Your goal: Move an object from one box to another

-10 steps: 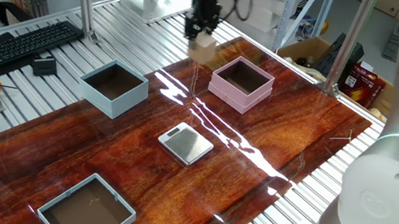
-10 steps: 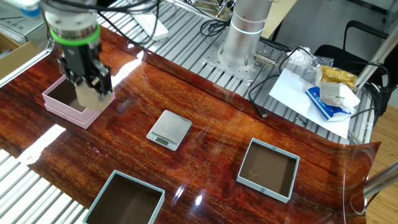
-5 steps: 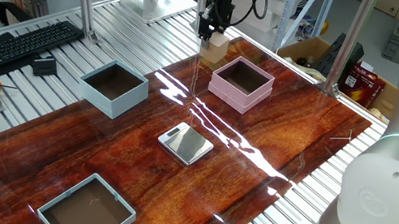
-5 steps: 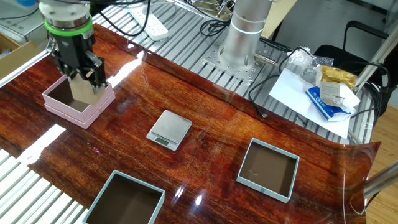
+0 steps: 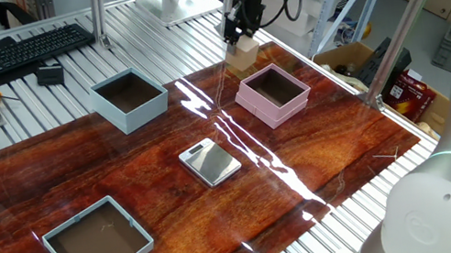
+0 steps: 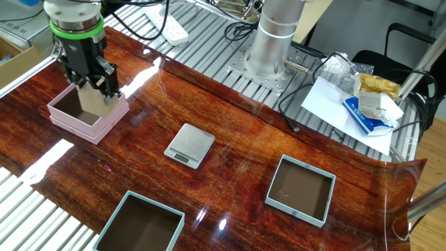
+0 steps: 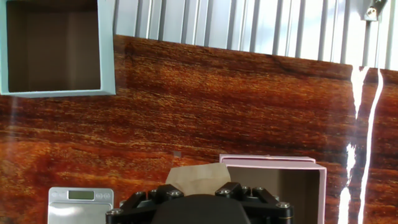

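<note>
Currently: wooden cube (image 6: 93, 104) pinched between jaws of gripper (image 6: 92, 100) | location: upper left of frame, above pink box (image 6: 64, 120) | change from earlier frame: hand moved slightly sideways.

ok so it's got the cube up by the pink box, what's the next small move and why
Probably a short sideways shift to center over the pink box, then lower and release. The end effector holds the wooden cube above the box's rim on the scale's side, not over the middle, and the hand view shows the cube beside the box's corner.
</note>
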You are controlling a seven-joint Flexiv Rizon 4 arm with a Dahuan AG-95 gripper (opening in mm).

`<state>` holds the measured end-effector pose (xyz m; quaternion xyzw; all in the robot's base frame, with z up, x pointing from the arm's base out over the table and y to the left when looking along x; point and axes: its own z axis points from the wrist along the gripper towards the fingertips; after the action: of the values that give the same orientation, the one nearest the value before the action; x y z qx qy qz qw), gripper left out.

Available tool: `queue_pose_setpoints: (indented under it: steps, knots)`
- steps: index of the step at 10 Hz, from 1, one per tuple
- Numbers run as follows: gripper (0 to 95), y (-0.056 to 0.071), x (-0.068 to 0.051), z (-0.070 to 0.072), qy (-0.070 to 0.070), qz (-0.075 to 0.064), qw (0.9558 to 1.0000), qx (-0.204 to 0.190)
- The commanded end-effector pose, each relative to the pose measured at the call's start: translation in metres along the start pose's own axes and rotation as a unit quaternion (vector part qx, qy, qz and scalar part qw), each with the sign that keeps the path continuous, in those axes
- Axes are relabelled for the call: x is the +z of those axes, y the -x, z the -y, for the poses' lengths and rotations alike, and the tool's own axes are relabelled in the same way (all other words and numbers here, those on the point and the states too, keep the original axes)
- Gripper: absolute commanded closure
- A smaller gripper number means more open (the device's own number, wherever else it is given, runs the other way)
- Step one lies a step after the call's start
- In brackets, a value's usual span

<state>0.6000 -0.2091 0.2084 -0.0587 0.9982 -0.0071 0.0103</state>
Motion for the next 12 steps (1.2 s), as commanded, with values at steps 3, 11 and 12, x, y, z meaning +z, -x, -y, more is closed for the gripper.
queue_pose_setpoints:
  steps: [3, 11, 12]
  knots:
    - [95.0, 0.0003, 0.0000, 0.0006, 0.001, -0.001, 0.9994, 0.035]
    - [95.0, 0.0003, 0.0000, 0.0006, -0.015, -0.007, 0.9897, 0.142]
    - [95.0, 0.0003, 0.0000, 0.0006, -0.018, -0.007, 0.9886, 0.149]
